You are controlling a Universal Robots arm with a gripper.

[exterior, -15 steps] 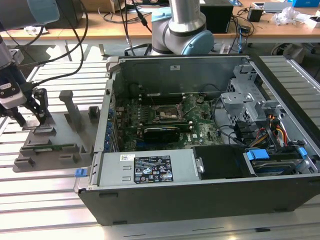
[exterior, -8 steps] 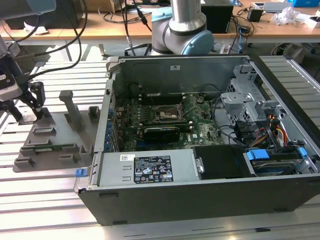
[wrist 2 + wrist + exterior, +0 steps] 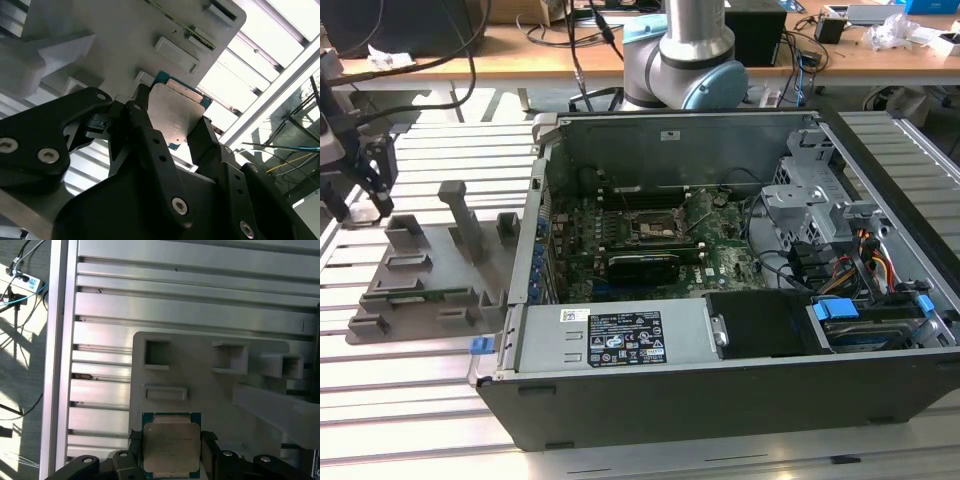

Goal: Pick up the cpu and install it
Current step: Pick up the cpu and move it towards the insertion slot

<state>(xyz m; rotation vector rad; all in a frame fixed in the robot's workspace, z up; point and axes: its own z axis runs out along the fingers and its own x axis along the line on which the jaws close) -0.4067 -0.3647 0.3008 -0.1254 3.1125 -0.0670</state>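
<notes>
The cpu (image 3: 171,452), a silvery square plate with a thin green rim, sits between my black fingers in both wrist views. My gripper (image 3: 171,439) is shut on it, one finger against each of two opposite edges. The second wrist view shows the cpu (image 3: 176,122) just above a corner of the grey fixture (image 3: 150,35), with a fingertip (image 3: 141,107) pressed to its side. In the exterior view my gripper (image 3: 360,205) hangs at the far left, over the fixture's (image 3: 430,270) end. The open computer case (image 3: 720,290) stands to the exterior view's right, its dark socket frame (image 3: 655,226) on the motherboard.
The grey fixture has raised posts (image 3: 462,215) and pockets, and a green memory strip (image 3: 415,296) lies in one slot. The slotted aluminium table (image 3: 410,400) runs under everything. The arm's base (image 3: 680,60) stands behind the case. Cables lie on the wooden bench at the back.
</notes>
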